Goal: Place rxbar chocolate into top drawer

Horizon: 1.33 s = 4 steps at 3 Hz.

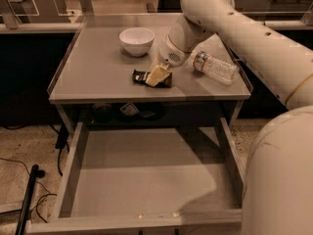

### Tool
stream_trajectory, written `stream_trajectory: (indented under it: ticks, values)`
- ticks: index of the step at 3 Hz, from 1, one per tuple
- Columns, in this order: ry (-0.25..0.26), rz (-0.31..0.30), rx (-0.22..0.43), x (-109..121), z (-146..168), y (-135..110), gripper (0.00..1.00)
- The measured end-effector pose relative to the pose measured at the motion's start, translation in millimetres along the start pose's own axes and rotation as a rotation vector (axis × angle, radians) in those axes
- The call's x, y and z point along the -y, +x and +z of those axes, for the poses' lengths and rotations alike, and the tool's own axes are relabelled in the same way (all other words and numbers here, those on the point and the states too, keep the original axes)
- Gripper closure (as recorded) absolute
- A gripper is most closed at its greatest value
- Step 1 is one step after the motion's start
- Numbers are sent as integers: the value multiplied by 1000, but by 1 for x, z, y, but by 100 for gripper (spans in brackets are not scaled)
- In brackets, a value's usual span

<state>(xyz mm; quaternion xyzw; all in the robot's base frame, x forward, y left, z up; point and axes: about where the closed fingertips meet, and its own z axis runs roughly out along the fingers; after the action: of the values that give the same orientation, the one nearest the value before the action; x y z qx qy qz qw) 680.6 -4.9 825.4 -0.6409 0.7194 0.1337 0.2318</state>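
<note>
— Where is the flat rectangular rxbar chocolate [140,77] in its dark wrapper found?
— On the flat grey tabletop [98,67], toward the near edge.
— And the cream-coloured gripper [157,75]?
— It is set upon the bar; whether the bar is gripped cannot be told. The wide shallow grey metal top drawer [72,180] is seen open below.

Matt grey metal, smooth plastic
The tan plastic gripper [157,75] hung over the rxbar chocolate's [141,77] dark smooth wrapper; under it the counter [98,75] and, lower, the top drawer [146,180] looked matt grey metal.
</note>
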Motion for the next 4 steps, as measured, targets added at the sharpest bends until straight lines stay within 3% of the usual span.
stream_trajectory:
  ticks: [2, 4]
  values:
    - [13, -14, -7, -2, -18, -2, 100]
    - [88, -83, 21, -40, -80, -13, 100]
